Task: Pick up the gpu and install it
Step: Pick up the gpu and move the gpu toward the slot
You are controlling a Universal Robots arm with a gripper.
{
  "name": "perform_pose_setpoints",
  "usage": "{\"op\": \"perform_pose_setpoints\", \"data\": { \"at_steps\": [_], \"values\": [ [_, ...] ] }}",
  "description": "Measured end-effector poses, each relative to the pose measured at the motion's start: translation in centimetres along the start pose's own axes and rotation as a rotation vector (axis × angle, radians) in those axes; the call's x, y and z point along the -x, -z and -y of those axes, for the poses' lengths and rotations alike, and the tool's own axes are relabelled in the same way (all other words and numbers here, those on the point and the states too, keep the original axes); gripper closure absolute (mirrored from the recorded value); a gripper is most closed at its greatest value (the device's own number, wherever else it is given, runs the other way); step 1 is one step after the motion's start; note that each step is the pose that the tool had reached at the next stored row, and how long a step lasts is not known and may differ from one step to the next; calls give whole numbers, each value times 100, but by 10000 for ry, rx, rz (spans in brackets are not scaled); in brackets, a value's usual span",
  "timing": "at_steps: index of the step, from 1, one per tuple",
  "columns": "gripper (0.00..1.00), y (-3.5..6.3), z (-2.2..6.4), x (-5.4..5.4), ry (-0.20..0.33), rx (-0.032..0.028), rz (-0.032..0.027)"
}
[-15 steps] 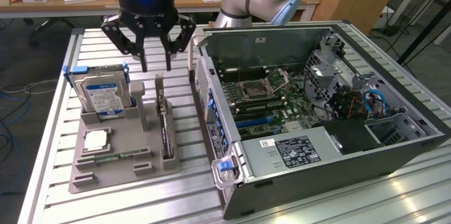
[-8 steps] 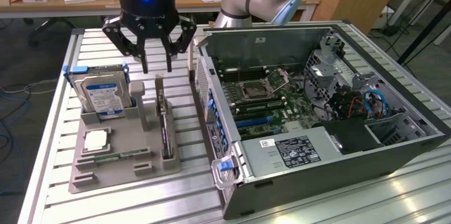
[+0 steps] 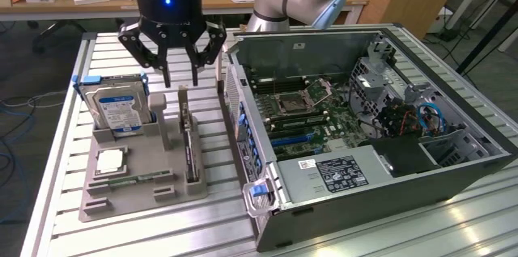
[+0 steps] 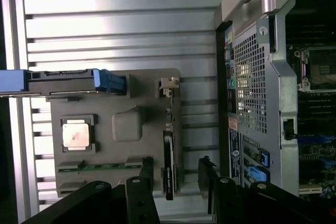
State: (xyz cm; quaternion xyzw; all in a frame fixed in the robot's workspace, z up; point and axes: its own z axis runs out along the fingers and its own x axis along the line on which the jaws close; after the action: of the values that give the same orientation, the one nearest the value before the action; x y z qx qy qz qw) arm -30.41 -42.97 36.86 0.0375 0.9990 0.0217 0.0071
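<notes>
A Universal Robots arm's end effector (image 3: 181,82) is pictured hanging directly above the grey holder (image 3: 133,199) on the slatted aluminium table (image 3: 186,233); its fingers are spread wide and nothing is pinched between them.

The gpu (image 3: 188,148) is seen standing on its long edge in the slot along the holder's side nearest the open computer case (image 3: 364,117); its silver bracket end rises at the end of the holder that lies beneath the fingertips. Whether the fingertips touch the card cannot be told from the exterior view.

In the wrist view the gpu (image 4: 168,156) is shown edge-on as a thin dark strip in the holder (image 4: 142,87); it is framed between the two dark fingers (image 4: 147,174) of the end effector (image 4: 177,161), closer to one than the other (a gap is visible on each side).

A hard drive (image 3: 120,108) with a blue-and-white label is held upright at the holder's side farthest from the case; a square processor chip (image 3: 111,161) is laid flat in a recess of the holder, and a slim green memory stick (image 3: 142,178) is seated on edge in a slot just beside the chip.

The case is placed just beside the holder, its side panel off and its motherboard (image 3: 304,111) exposed.
</notes>
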Motion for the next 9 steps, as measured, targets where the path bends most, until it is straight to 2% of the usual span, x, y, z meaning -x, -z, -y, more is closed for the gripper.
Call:
{"op": "perform_pose_setpoints", "data": {
  "at_steps": [9],
  "values": [
    [53,-67,35,1,0,-1,-1]
  ]
}}
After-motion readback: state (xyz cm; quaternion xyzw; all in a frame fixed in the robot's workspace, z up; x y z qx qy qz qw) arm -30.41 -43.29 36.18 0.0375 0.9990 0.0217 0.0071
